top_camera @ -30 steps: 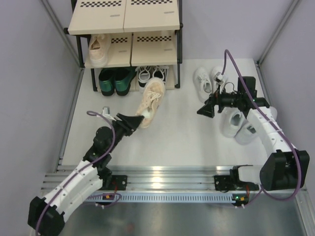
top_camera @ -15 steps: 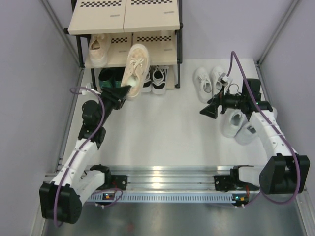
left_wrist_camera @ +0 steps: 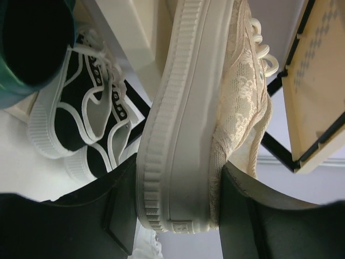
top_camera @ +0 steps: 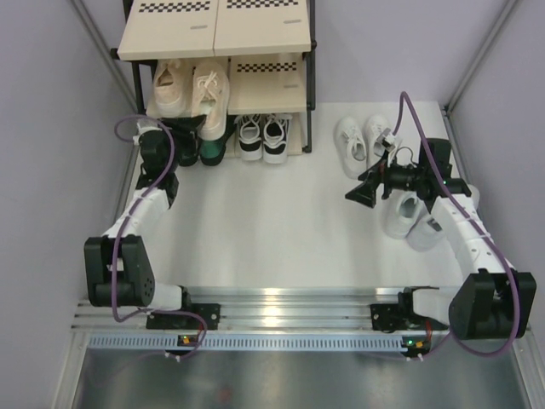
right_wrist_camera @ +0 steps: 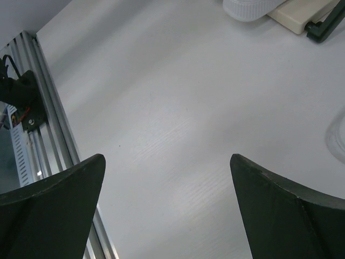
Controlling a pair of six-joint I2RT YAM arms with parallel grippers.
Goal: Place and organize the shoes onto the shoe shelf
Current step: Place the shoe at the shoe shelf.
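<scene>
Aluminium rails (top_camera: 281,300) run along the near edge, and both arm bases are bolted to them. Past them, on the right of the white table (top_camera: 272,230), the larger white sneakers (top_camera: 400,217) lie side by side, partly under the right forearm. Just to their left the right gripper (top_camera: 361,189) hangs with its jaws spread wide and nothing between them. Its wrist view shows only tabletop between the dark fingers (right_wrist_camera: 54,202). Farther back stand the small white sneakers (top_camera: 358,141).

On the far left, the left arm reaches to the shoe shelf (top_camera: 260,34). The left gripper (left_wrist_camera: 180,183) is clamped on the heel of a beige sneaker (top_camera: 209,94) — sole against one finger, lace upper against the other. That shoe is over the middle board, just beside the second beige sneaker (top_camera: 170,85); I cannot tell whether it rests there. Below, on the bottom level, stand the dark green shoes (top_camera: 211,146) and, to their right, the black-and-white sneakers (top_camera: 261,136).
</scene>
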